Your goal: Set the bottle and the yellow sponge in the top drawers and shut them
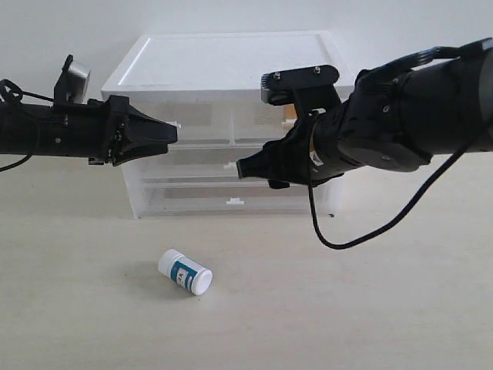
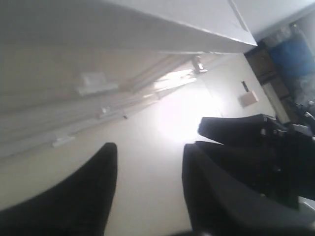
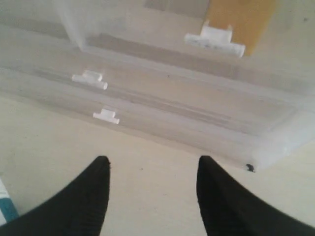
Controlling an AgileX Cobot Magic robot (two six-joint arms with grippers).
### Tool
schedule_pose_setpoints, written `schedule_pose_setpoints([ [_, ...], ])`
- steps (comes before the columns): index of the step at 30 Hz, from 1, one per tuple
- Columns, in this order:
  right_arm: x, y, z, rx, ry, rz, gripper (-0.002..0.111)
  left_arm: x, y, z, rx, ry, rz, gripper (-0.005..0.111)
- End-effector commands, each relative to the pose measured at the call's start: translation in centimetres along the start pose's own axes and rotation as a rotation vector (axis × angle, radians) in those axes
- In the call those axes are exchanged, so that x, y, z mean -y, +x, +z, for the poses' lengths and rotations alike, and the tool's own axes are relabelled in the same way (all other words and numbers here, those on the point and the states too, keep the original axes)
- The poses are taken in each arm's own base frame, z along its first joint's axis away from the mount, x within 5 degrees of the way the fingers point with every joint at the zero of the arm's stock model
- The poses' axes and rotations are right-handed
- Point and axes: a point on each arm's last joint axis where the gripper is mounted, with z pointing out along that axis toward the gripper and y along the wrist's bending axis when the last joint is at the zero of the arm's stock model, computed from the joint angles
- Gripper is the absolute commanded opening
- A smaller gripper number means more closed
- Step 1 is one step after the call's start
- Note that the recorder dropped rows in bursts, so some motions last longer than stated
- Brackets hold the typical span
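Note:
The bottle (image 1: 185, 271) lies on its side on the table in front of the unit; a teal edge of the bottle (image 3: 5, 206) shows in the right wrist view. The yellow sponge (image 3: 241, 19) sits inside the top right drawer (image 1: 262, 116), behind its translucent front and white tab handle (image 3: 214, 39); a sliver of the sponge (image 1: 290, 117) shows beside the right arm. The top left drawer (image 1: 196, 116) looks empty. My left gripper (image 1: 173, 132) (image 2: 150, 146) is open and empty by that drawer's handle (image 2: 96, 82). My right gripper (image 1: 240, 168) (image 3: 153, 158) is open and empty, lower, before the full-width drawers.
The white-topped drawer unit (image 1: 231, 58) stands at the back middle of the table. Two full-width drawers with tab handles (image 3: 88, 78) (image 3: 106, 116) lie under the top pair. A black cable (image 1: 370, 231) loops down from the right arm above the table.

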Motion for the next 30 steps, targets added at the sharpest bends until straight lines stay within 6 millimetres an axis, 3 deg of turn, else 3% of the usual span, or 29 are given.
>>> schedule_pose_setpoints([
  [1,0.2,0.4,-0.5,0.003,-0.027,-0.014,0.049,0.9,0.3,-0.2,-0.051,0.101,-0.017,0.041],
  [6,0.2,-0.3,-0.7,0.025,-0.025,-0.032,0.049,0.6,0.2,-0.5,-0.044,0.089,-0.019,0.041],
  [15,0.5,-5.3,-1.8,0.074,0.097,0.008,0.049,0.4,0.1,-0.5,-0.032,0.068,-0.021,0.041],
  [30,0.7,-5.9,-0.1,0.15,0.158,-0.032,0.049,0.1,-0.3,-0.4,0.012,0.026,-0.038,0.041],
])
